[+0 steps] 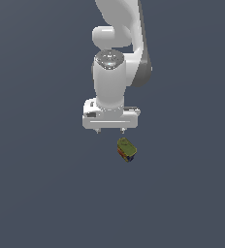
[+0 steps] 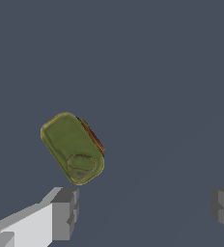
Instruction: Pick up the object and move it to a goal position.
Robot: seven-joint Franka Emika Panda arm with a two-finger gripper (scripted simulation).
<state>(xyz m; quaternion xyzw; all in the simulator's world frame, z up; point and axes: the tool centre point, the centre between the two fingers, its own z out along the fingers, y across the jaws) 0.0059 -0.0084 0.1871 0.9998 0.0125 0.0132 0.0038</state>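
Note:
The object [image 1: 126, 149] is a small boxy can with an olive-green top, dark blue sides and red-yellow marks, lying on the grey floor. In the exterior view it sits just below and slightly to the right of my white gripper [image 1: 110, 131], which hangs above it, fingers pointing down. The wrist view shows the can [image 2: 73, 147] with its green top facing the camera and a red strip along one side. It lies beyond one grey fingertip [image 2: 64, 212], outside the gap between the fingers. My gripper [image 2: 145, 210] is open and holds nothing.
A plain dark grey floor [image 1: 37, 193] fills both views. Nothing else stands on it. The white arm [image 1: 117, 43] rises above the gripper in the exterior view.

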